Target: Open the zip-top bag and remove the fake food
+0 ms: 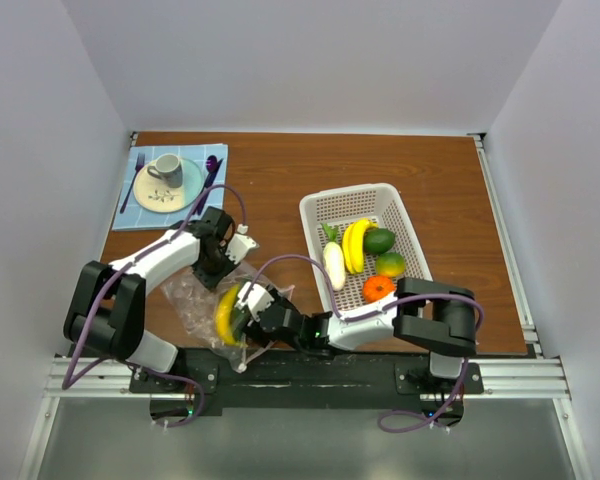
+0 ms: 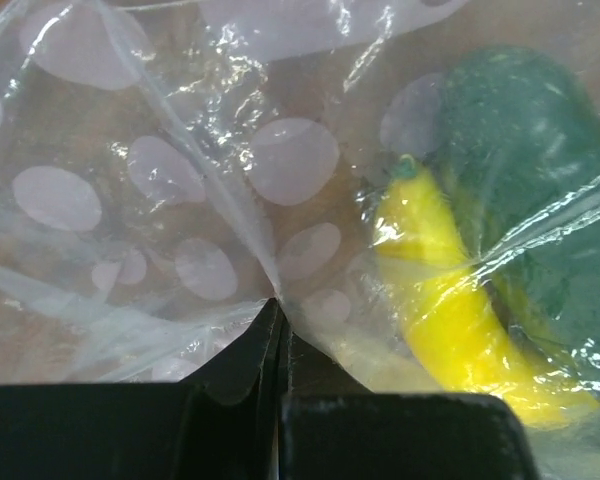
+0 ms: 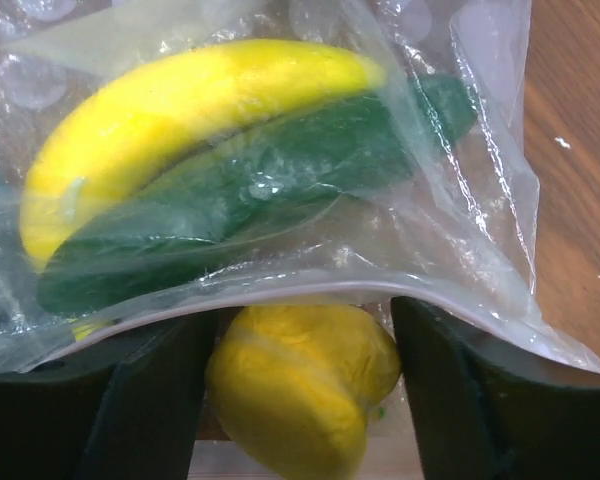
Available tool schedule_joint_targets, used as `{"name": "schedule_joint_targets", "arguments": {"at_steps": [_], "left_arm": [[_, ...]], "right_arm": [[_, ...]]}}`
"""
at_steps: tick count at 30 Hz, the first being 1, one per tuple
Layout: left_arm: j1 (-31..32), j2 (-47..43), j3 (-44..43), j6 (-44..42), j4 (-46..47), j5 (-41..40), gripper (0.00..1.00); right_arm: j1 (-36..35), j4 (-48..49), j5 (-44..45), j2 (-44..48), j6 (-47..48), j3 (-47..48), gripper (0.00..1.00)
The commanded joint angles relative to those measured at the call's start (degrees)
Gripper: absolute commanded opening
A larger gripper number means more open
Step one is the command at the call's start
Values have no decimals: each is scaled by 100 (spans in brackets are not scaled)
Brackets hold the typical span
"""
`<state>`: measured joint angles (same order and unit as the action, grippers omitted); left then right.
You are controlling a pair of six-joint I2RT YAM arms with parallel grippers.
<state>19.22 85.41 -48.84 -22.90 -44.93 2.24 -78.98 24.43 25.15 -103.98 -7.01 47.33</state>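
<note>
Inside the zip-top bag (image 3: pixel 492 235), yellow banana (image 3: pixel 180 100) against dark green piece (image 3: pixel 280 185)

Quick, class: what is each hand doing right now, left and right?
Left hand: closed, pinching the bag.
Right hand: closing around a yellow piece.
</note>
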Motion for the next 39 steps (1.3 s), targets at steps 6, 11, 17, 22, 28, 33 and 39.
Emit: {"name": "schedule_joint_targets", "arguments": {"at_steps": [6, 11, 17, 22, 28, 33, 39], "left_arm": [[-76, 134, 410, 4, 598, -672, 0], [-393, 283, 340, -48, 687, -593, 0], [-507, 292, 279, -75, 634, -541, 0], [-507, 257, 278, -13, 599, -391, 0], [-507, 161, 226, 39, 555, -338, 0], [-507, 161, 103, 92, 424, -250, 0], [-507, 222, 129, 127, 432, -39, 0]], "right_arm": [[85, -60, -71, 1176, -380, -628, 23], [93, -728, -256, 2223, -320, -813, 13], [749, -1300, 481, 3647, -458, -1059, 11], [1990, -2009, 1089, 3948, -1057, -1069, 15], [2159, -2337, 1028, 3771, -1013, -805, 90], [2167, -2425, 791, 3631, -698, -585, 99], [1677, -2136, -149, 4114, -249, -900, 71]]}}
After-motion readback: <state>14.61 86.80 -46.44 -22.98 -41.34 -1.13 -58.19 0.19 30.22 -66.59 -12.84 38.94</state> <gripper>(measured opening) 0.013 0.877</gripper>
